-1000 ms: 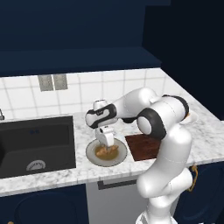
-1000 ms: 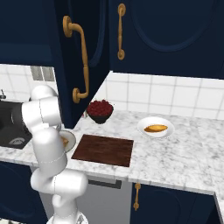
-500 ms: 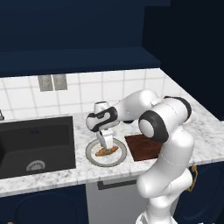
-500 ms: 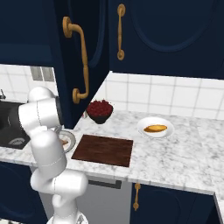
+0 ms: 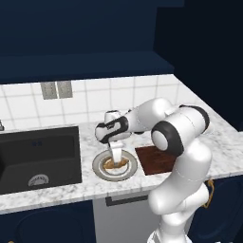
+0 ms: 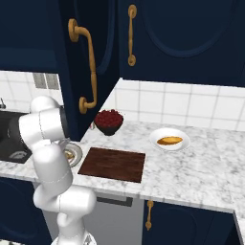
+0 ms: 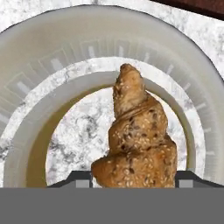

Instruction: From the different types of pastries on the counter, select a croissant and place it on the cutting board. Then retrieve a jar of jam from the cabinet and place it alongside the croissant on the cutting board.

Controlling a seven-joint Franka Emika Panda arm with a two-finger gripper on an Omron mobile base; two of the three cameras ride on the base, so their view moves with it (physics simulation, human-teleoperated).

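Navy cabinet [image 6: 95, 52] with curved brass handle [image 6: 88, 72] rises at the tabletop's left corner in the right base view. Marbled tabletop [image 6: 191, 167] carries everything; black sink [image 5: 38, 156] at far left. Dark wooden cutting board [image 6: 113, 164] bare, just right of a round beige plate [image 5: 100, 168]. Bowl of red berries [image 6: 109, 120] behind the board. White plate [image 6: 158, 138] with an orange pastry [image 6: 170, 140] well to the right. Hand [image 5: 115, 163] down on the beige plate, fingertips [image 7: 78, 179] either side of the seeded croissant's [image 7: 138, 140] middle; cannot tell whether they press it.
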